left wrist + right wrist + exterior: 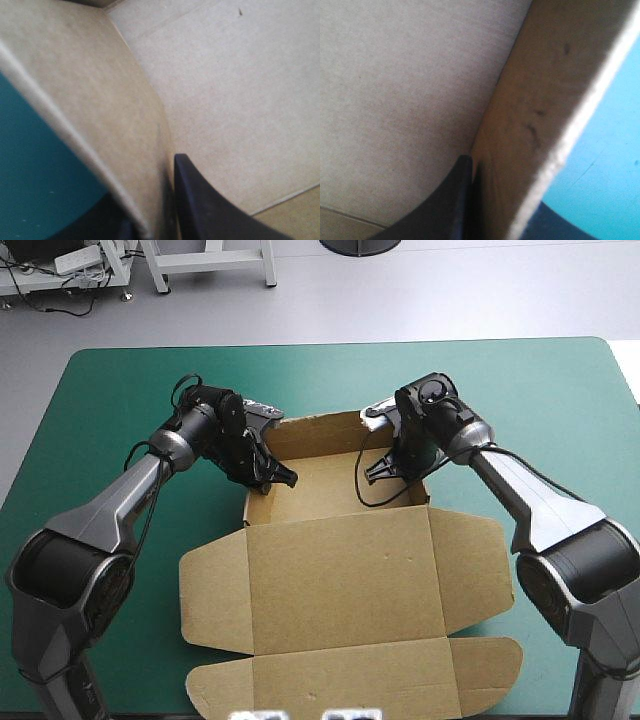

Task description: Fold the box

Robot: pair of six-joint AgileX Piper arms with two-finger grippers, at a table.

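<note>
i'm opening my left jaws on the box (320, 478) at its left wall (100, 115), right jaws on its right wall (545, 110); the flat lid (345, 575) is lying nearer me.

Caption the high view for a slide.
Left gripper and right gripper each straddle a raised side wall of the brown box, lid flat.

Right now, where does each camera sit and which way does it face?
High view: above and behind the robot, looking forward and down at the box on the teal-green cover; both arms, left gripper and right gripper show.
Left wrist view: on that wrist, looking along its fingers into the box; they straddle the left wall.
Right wrist view: likewise, its fingers straddling the right wall.
Shared: all three show box and cover.
</note>
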